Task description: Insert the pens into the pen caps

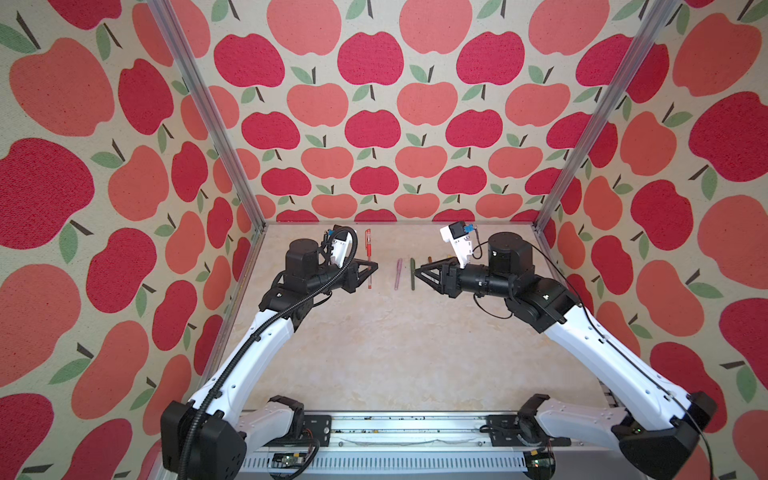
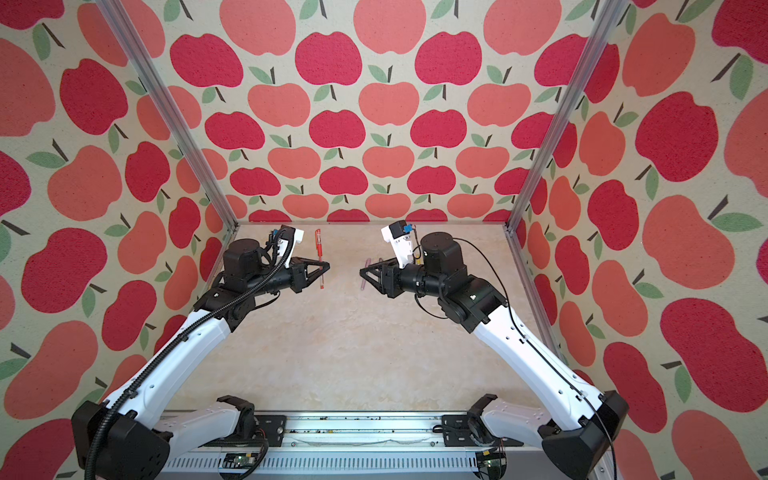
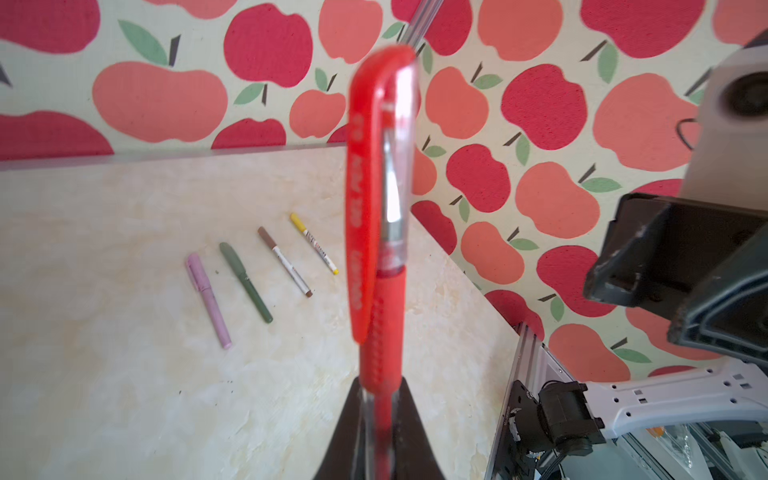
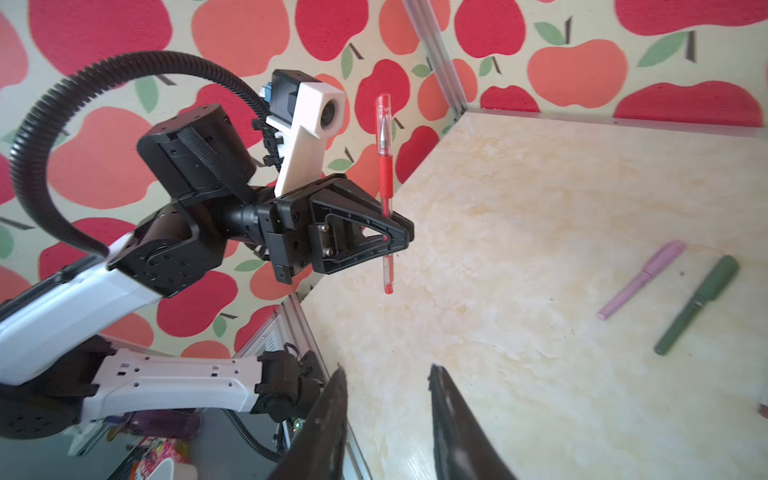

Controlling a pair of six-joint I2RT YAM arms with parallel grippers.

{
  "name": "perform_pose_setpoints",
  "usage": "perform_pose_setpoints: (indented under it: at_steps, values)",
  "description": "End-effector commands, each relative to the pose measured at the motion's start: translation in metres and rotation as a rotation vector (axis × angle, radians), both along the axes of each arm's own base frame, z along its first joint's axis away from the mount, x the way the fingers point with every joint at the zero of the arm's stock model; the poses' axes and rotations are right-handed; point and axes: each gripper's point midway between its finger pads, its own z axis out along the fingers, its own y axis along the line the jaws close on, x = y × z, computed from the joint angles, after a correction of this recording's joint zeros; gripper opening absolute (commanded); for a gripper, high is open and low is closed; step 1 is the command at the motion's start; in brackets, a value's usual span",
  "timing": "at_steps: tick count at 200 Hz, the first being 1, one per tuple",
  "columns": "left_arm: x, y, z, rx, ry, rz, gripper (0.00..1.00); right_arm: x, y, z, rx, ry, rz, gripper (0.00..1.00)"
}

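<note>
**Progress: 5 capped, 1 aloft**

In both top views the left end effector (image 1: 373,266) clamps the red pen (image 1: 368,249) clear of the desk (image 1: 395,353), and the right end effector (image 1: 417,271) faces it.

Left wrist view: the red cap (image 3: 361,187) sits on that pen. The pink pen (image 3: 208,299), green pen (image 3: 245,276), brown-capped pen (image 3: 284,262) and yellow-capped pen (image 3: 313,243) lie capped, side by side.

Right wrist view: the right jaws stand apart, empty.

All 5 look capped, so probably only setting down is left.
</note>
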Motion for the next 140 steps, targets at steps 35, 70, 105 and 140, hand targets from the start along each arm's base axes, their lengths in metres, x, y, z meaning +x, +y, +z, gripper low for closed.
perform_pose_setpoints:
  at_steps: [35,70,105,140]
  values:
    - [0.046,0.012,-0.105,0.229,0.404,0.161,0.0,0.033,-0.061,-0.065,-0.243,0.068,-0.291,0.35]
    - [0.075,0.009,-0.147,0.333,0.51,0.173,0.0,0.033,-0.064,-0.069,-0.24,0.077,-0.293,0.35]
    - [0.096,0.003,-0.186,0.451,0.581,0.183,0.0,0.033,-0.066,-0.072,-0.231,0.081,-0.287,0.35]
    - [0.112,-0.002,-0.218,0.564,0.62,0.197,0.0,0.032,-0.065,-0.071,-0.222,0.084,-0.28,0.35]
